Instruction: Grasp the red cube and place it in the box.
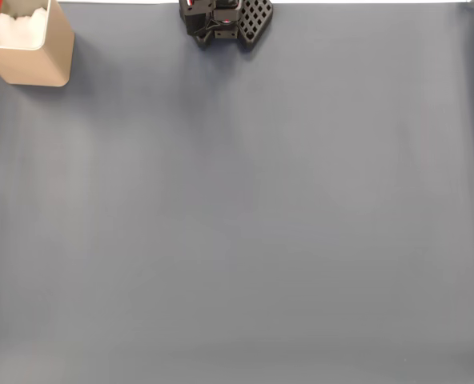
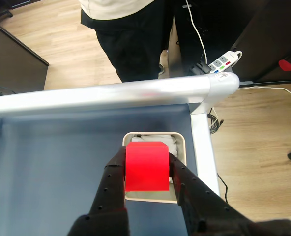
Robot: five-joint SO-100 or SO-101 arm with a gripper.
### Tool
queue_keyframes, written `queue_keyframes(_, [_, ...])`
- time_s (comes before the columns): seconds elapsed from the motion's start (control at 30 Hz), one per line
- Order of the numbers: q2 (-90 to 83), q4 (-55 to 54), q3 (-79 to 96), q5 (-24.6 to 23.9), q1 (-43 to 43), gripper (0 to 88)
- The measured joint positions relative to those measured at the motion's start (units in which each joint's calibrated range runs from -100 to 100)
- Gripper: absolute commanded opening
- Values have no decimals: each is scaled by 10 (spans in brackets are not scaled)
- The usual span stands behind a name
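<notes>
In the wrist view the black gripper (image 2: pixel 146 173) clenches the red cube (image 2: pixel 146 166) between its two fingers; the cube's faces are plain, smooth and bright. It hangs directly above the box (image 2: pixel 181 147), a tan container with rounded corners and white material inside, standing at the blue-grey mat's (image 2: pixel 52 162) right edge. Beyond runs a silver rail (image 2: pixel 111 96), then a person's dark trousers (image 2: pixel 130 44). In the fixed view the mat lies bare, the box (image 1: pixel 41 60) at far left.
</notes>
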Motion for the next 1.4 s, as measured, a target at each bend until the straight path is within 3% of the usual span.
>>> queue_keyframes(1.4, [-38,-38,80,4,22,0])
